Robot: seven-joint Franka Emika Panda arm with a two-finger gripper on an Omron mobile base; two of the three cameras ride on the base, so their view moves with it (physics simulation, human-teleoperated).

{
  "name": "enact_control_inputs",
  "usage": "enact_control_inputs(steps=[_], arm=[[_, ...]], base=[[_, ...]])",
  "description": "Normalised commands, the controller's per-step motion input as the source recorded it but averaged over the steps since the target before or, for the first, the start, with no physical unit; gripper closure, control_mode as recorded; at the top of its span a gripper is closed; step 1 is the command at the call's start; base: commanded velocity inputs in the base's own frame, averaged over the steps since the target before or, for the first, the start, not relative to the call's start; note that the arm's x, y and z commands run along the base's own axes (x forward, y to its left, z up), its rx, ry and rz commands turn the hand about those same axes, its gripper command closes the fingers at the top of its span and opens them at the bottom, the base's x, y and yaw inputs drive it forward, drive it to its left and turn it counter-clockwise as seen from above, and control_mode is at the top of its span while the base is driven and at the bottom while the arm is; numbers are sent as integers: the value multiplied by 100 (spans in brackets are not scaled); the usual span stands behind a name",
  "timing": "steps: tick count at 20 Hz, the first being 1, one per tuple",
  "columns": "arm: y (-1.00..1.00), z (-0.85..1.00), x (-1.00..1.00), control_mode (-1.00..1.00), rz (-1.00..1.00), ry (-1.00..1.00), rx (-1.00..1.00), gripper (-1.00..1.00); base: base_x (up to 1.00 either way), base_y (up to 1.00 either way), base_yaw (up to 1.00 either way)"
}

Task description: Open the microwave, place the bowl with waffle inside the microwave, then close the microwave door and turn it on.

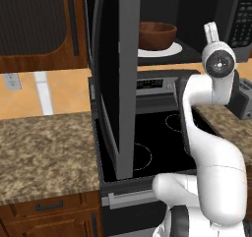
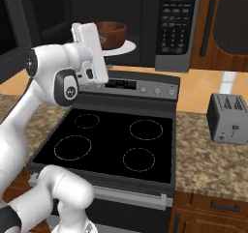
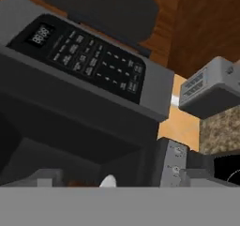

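The microwave (image 1: 242,15) (image 2: 177,24) (image 3: 89,61) stands open above the stove. Its door (image 1: 115,83) is swung far out to the left, edge-on to the left base view. Inside, the dark reddish-brown bowl (image 1: 157,34) (image 2: 114,33) sits on the white round plate (image 1: 170,50) (image 2: 125,47). The bowl's wall hides the waffle. My gripper (image 1: 211,27) (image 2: 81,30) hangs just outside the opening, right of the bowl and apart from it, with nothing in it. How wide its jaws stand is not clear.
A black-topped stove (image 2: 111,140) (image 1: 157,137) lies below the microwave. A grey toaster (image 2: 228,118) (image 3: 211,86) stands on the granite counter (image 2: 213,159) to the right. Brown cabinet doors (image 1: 39,24) (image 2: 223,24) flank the microwave.
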Motion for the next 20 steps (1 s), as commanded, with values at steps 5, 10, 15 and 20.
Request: enact_control_inputs(steps=[5,10,15,20], arm=[[-25,-79,-23,-100,-55,28,0,-100],[-8,-100,-5,-100,-47,2,-9,-100],[-12,-100,0,-100,-40,13,-19,-100],[77,-40,0,-100,-15,-2,-20,-100]], base=[[0,0,0],[0,0,0],[0,0,0],[0,0,0]])
